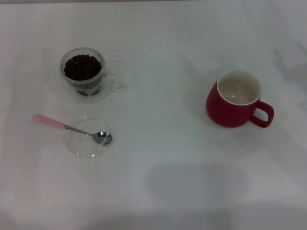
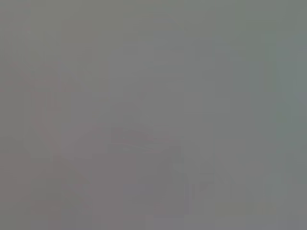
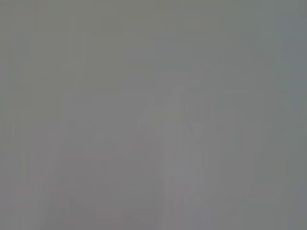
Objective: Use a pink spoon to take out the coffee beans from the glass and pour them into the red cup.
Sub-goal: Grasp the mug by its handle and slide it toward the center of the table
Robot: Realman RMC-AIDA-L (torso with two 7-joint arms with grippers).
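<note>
Pink spoon [image 1: 72, 128] lying flat, handle far-left, bowl on clear saucer [image 1: 88, 139]

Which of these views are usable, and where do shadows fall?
Head view: clear, with soft grey shadows on the white table near its front edge and left of the dark red ceramic cup. Left wrist and right wrist views: uniform grey haze, nothing recognisable.

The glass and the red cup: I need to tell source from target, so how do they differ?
The glass is clear and holds coffee beans; the red cup is opaque dark red with a cream inside and looks empty. The glass is smaller and stands on the left, the red cup on the right. Both stand upright with side handles.
</note>
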